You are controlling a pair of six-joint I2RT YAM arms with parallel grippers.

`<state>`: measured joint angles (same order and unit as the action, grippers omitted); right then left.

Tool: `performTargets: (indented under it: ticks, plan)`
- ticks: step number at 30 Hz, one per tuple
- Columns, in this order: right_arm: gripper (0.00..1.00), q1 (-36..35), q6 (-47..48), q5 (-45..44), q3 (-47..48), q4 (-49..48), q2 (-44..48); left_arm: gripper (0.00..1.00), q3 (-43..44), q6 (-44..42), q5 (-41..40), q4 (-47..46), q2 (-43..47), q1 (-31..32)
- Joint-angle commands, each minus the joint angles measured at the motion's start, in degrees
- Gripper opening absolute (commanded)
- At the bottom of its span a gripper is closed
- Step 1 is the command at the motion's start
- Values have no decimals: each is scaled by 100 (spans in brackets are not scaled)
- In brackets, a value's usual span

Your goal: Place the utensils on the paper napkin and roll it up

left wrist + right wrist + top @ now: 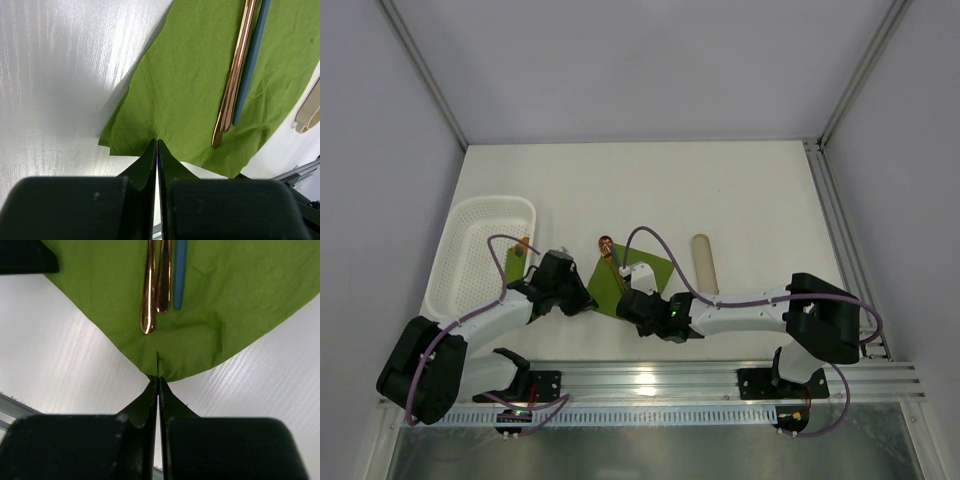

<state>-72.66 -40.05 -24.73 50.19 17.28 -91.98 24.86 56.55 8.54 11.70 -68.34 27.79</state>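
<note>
While utensils (pixel 148 300) lie on napkin (pixel 240 300), left claw (pixel 157 145), right claw (pixel 158 382) pinch edges.

Cannot tell fork from spoon among the utensils (pixel 234 75) — heads cropped by the top edge in both wrist views. From above, can see only one copper tip past the right arm (pixel 740 310), which also covers part of the paper napkin (pixel 655 270). Cannot identify the blue strip (pixel 248 65) alongside.
</note>
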Motion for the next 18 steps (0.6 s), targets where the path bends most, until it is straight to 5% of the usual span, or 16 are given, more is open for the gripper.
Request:
performTargets:
  ticks: [1,18]
  plan:
    - [4,-29,138,-243,342,30,14,0,-78,-57,-98,-28,13,25]
    - [4,270,323,-392,667,74,-153,0,62,-162,535,-10,417,77]
